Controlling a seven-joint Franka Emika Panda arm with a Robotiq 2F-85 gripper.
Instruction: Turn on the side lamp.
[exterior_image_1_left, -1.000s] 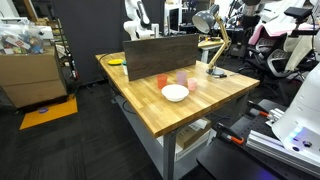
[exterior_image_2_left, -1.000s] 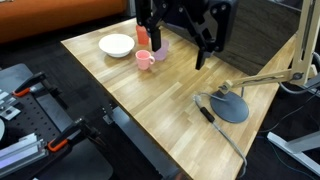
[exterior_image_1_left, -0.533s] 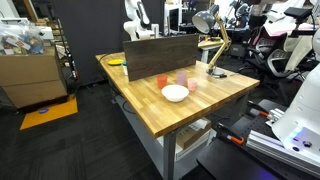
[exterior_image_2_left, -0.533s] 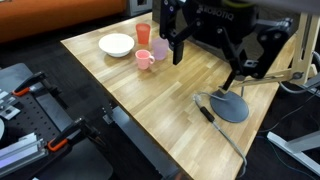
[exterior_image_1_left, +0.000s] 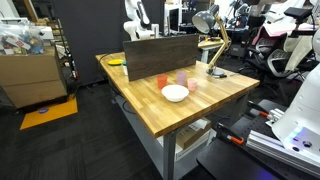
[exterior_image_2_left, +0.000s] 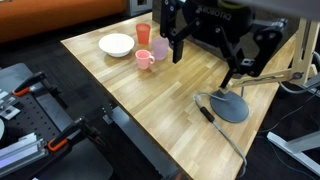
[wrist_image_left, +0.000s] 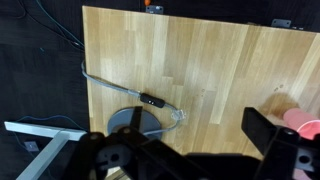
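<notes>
Wide exterior view, left to right: cardboard box (exterior_image_1_left: 30, 75) on the floor, wooden table (exterior_image_1_left: 140, 102) with a white bowl (exterior_image_1_left: 175, 93) and three cups behind it, then the lamp (exterior_image_1_left: 211, 45) upright at the table's far right corner, dome head raised, foot on the wood. Small here, but some cord can be made out.

Close exterior view: pink cup (exterior_image_2_left: 146, 60) beside the bowl, then the gripper (exterior_image_2_left: 205, 62) above the tabletop, jaws spread wide, nothing between them. Round dark lamp base (exterior_image_2_left: 232, 106) just below and right of it, apart from the fingers.

Wrist view: full run of the cord (wrist_image_left: 100, 80), curving from the table edge to the inline switch (wrist_image_left: 152, 100) near the base.
</notes>
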